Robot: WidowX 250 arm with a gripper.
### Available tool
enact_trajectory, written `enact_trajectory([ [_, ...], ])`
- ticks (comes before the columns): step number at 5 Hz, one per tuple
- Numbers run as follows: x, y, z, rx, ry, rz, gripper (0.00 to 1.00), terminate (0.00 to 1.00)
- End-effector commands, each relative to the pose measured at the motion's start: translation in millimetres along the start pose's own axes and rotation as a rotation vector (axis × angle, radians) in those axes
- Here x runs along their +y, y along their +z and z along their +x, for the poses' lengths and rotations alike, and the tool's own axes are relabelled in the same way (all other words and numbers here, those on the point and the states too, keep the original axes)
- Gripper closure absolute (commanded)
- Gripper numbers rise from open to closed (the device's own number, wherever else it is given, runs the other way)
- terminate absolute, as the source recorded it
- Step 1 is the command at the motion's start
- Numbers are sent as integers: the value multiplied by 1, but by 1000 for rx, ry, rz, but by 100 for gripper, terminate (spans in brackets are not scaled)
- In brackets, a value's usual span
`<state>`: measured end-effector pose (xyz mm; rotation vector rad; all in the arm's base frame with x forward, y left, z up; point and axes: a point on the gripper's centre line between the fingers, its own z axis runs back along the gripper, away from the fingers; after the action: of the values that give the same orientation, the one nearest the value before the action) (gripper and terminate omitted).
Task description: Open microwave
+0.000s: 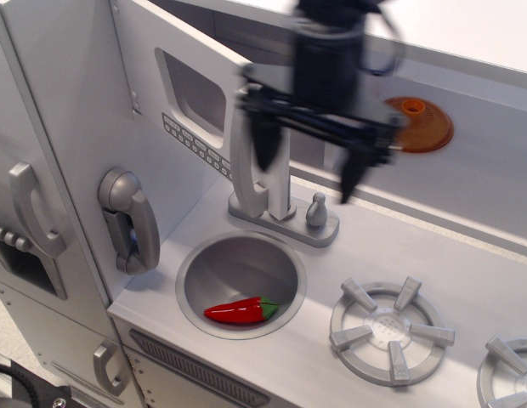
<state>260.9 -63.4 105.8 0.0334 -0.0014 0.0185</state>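
Note:
The microwave door [153, 106] stands swung out to the left, with its dark rounded window [193, 93], grey button strip [200, 140] and vertical silver handle [246, 166] at its free edge. The compartment behind it is mostly hidden by the arm. My black gripper [308, 161] is blurred, open and empty, hanging in front of the opening just right of the door edge. Its left finger [265, 140] is close beside the handle, not gripping it.
An orange lid [425, 126] lies on the doorless shelf at right, partly behind my gripper. Below are the faucet [285, 212], a sink [195, 272] holding a red pepper [240, 311], a burner [391, 330], a toy phone [127, 217] and the fridge handle [30, 208].

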Motion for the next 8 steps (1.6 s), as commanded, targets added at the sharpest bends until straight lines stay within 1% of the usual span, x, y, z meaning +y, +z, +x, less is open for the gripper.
enact_trajectory([
  [1,-45,15,31,-49,-7,-89,0,0],
  [2,-31,19,59,-98,-2,-73,0,0],
  [3,-10,16,74,-134,-102,-41,0,0],
  [4,5,18,89,-133,-147,-45,0,0],
  [5,24,12,85,-94,-197,-52,0,0],
  [6,45,10,69,-65,-235,-68,0,0],
  [7,68,9,42,-82,-261,-54,0,0],
  [8,96,12,21,-86,-286,-64,0,0],
])
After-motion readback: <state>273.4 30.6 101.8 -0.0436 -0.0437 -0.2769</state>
